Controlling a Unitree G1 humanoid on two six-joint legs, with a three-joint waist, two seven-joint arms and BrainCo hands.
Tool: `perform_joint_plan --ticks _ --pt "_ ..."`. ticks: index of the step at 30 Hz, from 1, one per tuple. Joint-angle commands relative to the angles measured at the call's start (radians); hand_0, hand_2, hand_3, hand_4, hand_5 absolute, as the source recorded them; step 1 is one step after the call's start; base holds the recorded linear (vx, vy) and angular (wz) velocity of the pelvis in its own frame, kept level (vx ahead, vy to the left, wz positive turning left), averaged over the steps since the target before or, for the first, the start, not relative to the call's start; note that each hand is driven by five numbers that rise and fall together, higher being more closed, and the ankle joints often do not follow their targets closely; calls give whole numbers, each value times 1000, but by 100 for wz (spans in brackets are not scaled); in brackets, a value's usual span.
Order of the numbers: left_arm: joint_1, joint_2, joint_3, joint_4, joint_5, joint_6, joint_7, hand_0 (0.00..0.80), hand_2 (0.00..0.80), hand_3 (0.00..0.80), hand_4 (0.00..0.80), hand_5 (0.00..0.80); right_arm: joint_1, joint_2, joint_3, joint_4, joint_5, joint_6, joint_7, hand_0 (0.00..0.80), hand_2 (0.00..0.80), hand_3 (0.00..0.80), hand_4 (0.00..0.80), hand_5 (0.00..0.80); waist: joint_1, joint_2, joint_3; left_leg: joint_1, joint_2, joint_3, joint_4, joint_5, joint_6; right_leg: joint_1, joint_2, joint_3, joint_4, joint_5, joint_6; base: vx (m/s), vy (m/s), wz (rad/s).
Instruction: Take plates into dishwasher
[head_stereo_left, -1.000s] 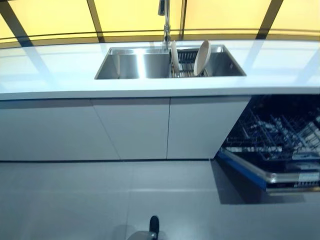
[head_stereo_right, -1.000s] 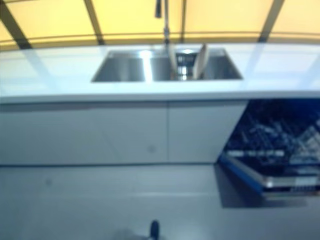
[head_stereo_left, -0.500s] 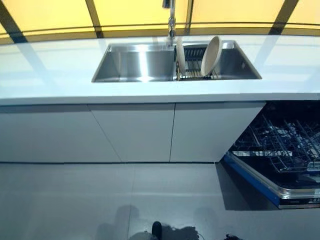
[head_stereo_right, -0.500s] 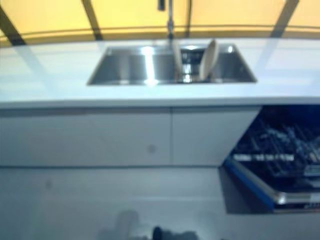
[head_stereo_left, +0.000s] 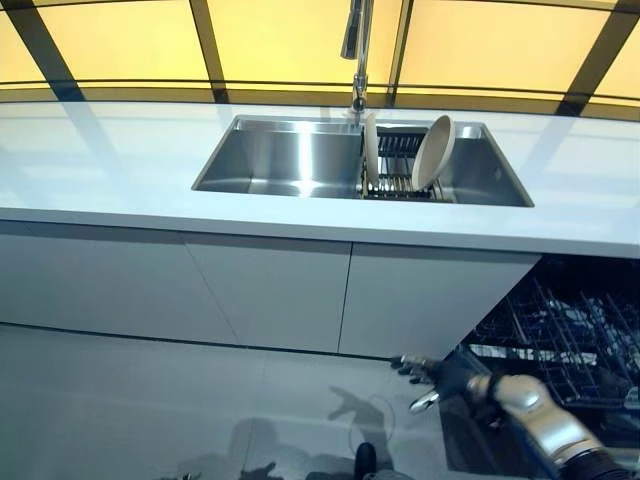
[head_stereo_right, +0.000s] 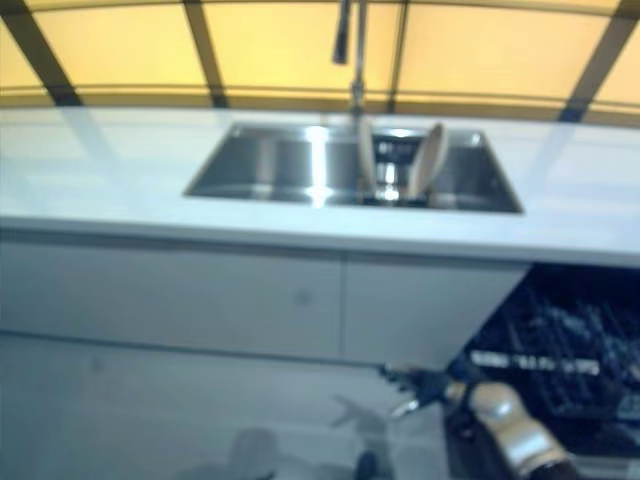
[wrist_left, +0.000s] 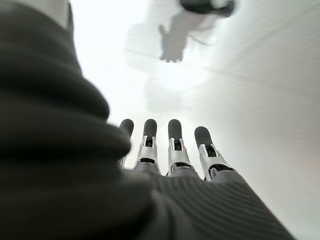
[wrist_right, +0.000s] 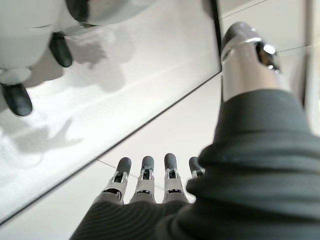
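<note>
Two beige plates stand on edge in a dark rack (head_stereo_left: 398, 180) in the right half of the steel sink (head_stereo_left: 290, 160): one upright plate (head_stereo_left: 371, 152) and one leaning plate (head_stereo_left: 432, 153). The dishwasher (head_stereo_left: 570, 345) is open at the lower right, its dark wire rack pulled out. My right hand (head_stereo_left: 440, 375) hangs low in front of the cabinet beside the dishwasher, fingers straight and holding nothing; its wrist view shows the fingers (wrist_right: 145, 180) over the floor and cabinet base. My left hand (wrist_left: 170, 150) shows only in its own wrist view, fingers straight over bare floor.
A white counter (head_stereo_left: 110, 160) runs across the view with white cabinet doors (head_stereo_left: 270, 290) below. A tall tap (head_stereo_left: 357, 50) rises behind the sink. Yellow window panels with dark frames stand behind the counter. Grey floor (head_stereo_left: 130, 410) lies in front.
The camera has moved closer and tilted, so the sink and counter sit lower in the picture. My right hand has come into view at the lower right near the dishwasher.
</note>
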Motion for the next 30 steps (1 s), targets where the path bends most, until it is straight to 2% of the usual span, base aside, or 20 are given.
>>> perform_joint_plan --ticks 1,2,5,6,9,13,16,19,21,22,23,24,25,26,27,28,29,30 --pt "-33 29 29 63 69 -44 -18 0 0 0 0 0 -195 -4 -66 -61 366 47 -8 0 0 0 0 0 4 -25 -39 17 -37 78 -11 -34 65 72 -28 4 -21 -73 80 153 -73 -14" --pt "-30 25 32 69 91 -50 -22 0 0 0 0 0 -271 19 -120 -29 466 53 -88 0 0 0 0 0 10 -24 -42 27 -33 79 -23 -37 64 71 -32 -3 -11 -84 84 110 -53 -12" --pt "-32 15 33 67 96 -64 -20 0 0 0 0 0 -392 40 -191 67 533 9 -242 0 0 0 0 0 19 -16 -42 38 -31 71 -43 -38 63 74 -38 -15 -3 -96 90 71 -26 -2" --pt "-33 14 33 67 96 -64 -20 0 0 0 0 0 -394 39 -190 68 533 9 -243 0 0 0 0 0 19 -16 -41 39 -31 71 -44 -38 63 75 -38 -16 -2 -97 90 40 7 4" --pt "-50 18 6 58 79 -66 -21 0 0 0 0 0 -541 7 -266 192 712 -49 -446 0 0 0 0 0 26 -1 -43 46 -32 73 -53 -40 66 79 -44 -31 18 -115 92 64 19 4" --pt "-77 23 -18 54 68 -49 -21 0 0 0 0 0 -618 -2 -303 234 818 -94 -618 0 0 0 0 0 26 7 -47 56 -35 77 -48 -46 71 89 -48 -41 41 -133 89 84 2 3" --pt "-91 25 -41 47 59 -44 -24 0 0 0 0 0 -656 -29 -306 270 773 -134 -761 0 0 0 0 0 28 7 -48 64 -35 76 -43 -50 70 99 -47 -52 67 -157 81 110 -48 4" --pt "-96 16 -49 43 -6 -15 5 0 0 0 0 0 -683 -72 -290 281 734 -161 -901 0 0 0 0 0 28 -2 -51 58 -35 67 -13 -63 67 110 -42 -55 84 -186 60 134 -94 4" --pt "-93 11 -41 57 -24 -10 20 0 0 0 0 0 -721 -100 -270 329 736 -155 -950 0 0 0 0 0 34 -20 -48 37 -25 82 110 -107 48 130 -40 -56 85 -210 30 163 -139 2" --pt "-91 7 -39 69 -32 -11 22 0 0 0 0 0 -746 -112 -243 343 739 -154 -996 0 0 0 0 0 41 -28 -40 -5 -17 91 233 -99 35 153 -36 -56 75 -213 10 109 -174 -3" --pt "-87 -4 -37 78 -41 -18 25 0 0 0 0 0 -764 -119 -210 353 747 -168 -1070 0 0 0 0 0 51 -24 -18 -130 1 90 508 -51 20 169 -20 -63 72 -215 -20 36 -172 -4" --pt "-79 -15 -30 78 -33 -21 23 0 0 0 0 0 -764 -125 -202 370 739 -178 -1109 0 0 0 0 0 62 -24 4 -222 8 86 656 5 13 176 -12 -72 81 -219 -41 -23 -132 -13" --pt "-76 -18 -27 75 -28 -19 22 0 0 0 0 0 -765 -126 -199 375 722 -184 -1126 0 0 0 0 0 63 -19 10 -256 13 80 699 17 8 174 -4 -77 89 -221 -49 18 -52 -24" --pt "-66 -32 -27 74 -8 -10 15 0 0 0 0 0 -767 -136 -196 390 628 -192 -1180 0 0 0 0 0 68 -6 28 -322 1 66 698 29 -7 180 11 -81 106 -227 -63 39 4 -24" --pt "-66 -33 -29 74 -9 -8 15 0 0 0 0 0 -769 -135 -194 391 618 -189 -1185 0 0 0 0 0 68 -5 30 -322 -5 64 667 30 -10 182 10 -81 106 -226 -60 98 46 -13" --pt "-64 -36 -35 75 -14 -5 17 0 0 0 0 0 -776 -129 -185 396 588 -177 -1196 0 0 0 0 0 70 -7 36 -306 -19 57 564 41 -17 193 5 -76 100 -223 -52 143 100 1" --pt "-61 -37 -41 80 -24 -5 16 0 0 0 0 0 -794 -119 -159 407 537 -169 -1222 0 0 0 0 0 73 -13 42 -258 -22 49 351 75 -21 213 -5 -73 87 -218 -40 225 157 -4" --pt "-61 -36 -47 75 -25 -2 10 0 0 0 0 0 -828 -113 -122 436 487 -142 -1239 0 0 0 0 0 80 -14 45 -214 -37 32 83 163 -44 246 -7 -82 67 -215 -30 215 156 -12"
